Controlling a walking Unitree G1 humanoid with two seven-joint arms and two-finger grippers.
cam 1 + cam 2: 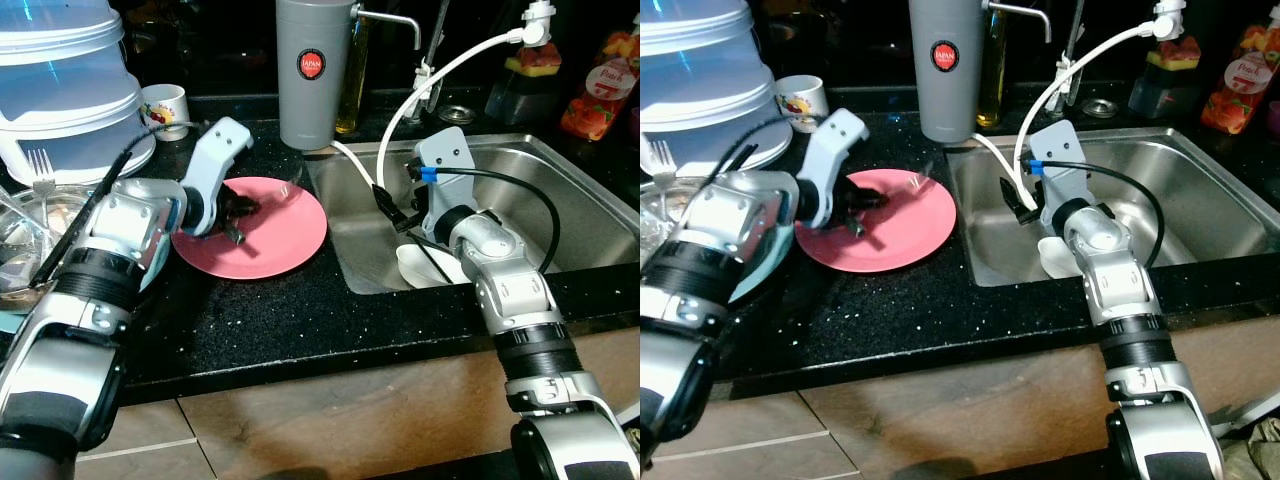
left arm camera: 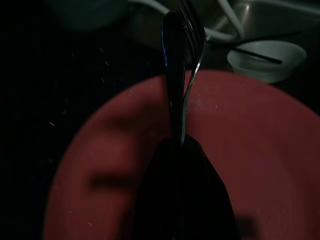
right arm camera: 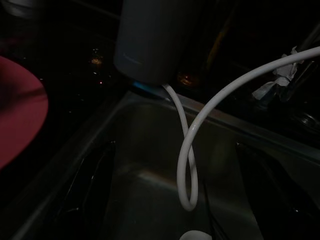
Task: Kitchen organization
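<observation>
Hovering over the pink plate, the left gripper clenches a fork, tines blurred. The right gripper hangs spread above the sink, fingertips near the white hose.

The left gripper is seen in the left wrist view as a dark blurred mass; the handle of the fork is swallowed between its fingers and the tines are cut off by the frame edge. The pink plate is partly covered by that gripper and blurred in the wrist view. The white bowl in the sink is largely hidden behind the right arm. The right gripper fingertips are too dark to separate. The stacked white container is cropped at the frame edge.
</observation>
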